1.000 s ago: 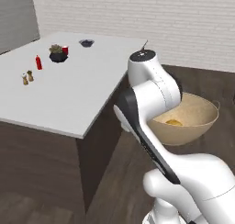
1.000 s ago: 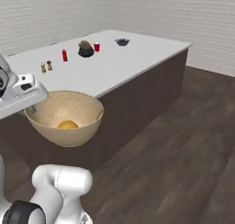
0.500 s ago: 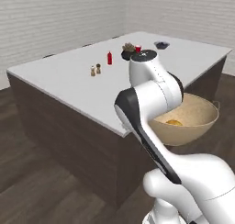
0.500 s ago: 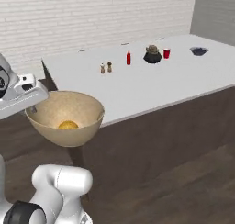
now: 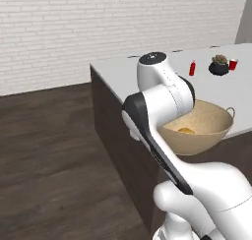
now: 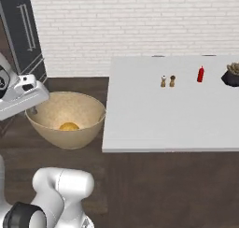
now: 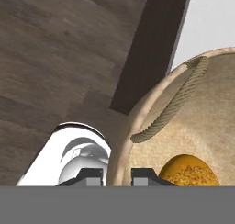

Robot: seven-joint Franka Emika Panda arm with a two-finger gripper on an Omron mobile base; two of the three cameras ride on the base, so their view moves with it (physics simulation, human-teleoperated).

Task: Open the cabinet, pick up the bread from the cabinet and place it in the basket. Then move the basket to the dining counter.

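My gripper [image 7: 117,175] is shut on the rim of the tan basket [image 7: 202,103], one fingertip on each side of the wall, beside a rope loop handle. I hold the basket [image 6: 65,117] in the air, just left of the dining counter [image 6: 154,115] and about level with its top. The golden bread [image 6: 69,126] lies at the bottom of it. From the left base the basket [image 5: 206,131] with the bread [image 5: 186,131] hangs in front of the dining counter [image 5: 147,74], partly behind my arm. I cannot tell whether the dark unit [image 6: 23,31] with a long silver handle is the cabinet.
On the counter stand two small shakers [image 6: 167,81], a red bottle [image 6: 200,74], a dark potted plant [image 5: 218,65] and a red cup [image 5: 233,64]. Dark wood floor [image 5: 49,150] lies open to the left. A white brick wall runs behind.
The whole picture has swung, so the base has turned: the counter now sits further right, with its near corner close to me. The basket and bread stay in my grip.
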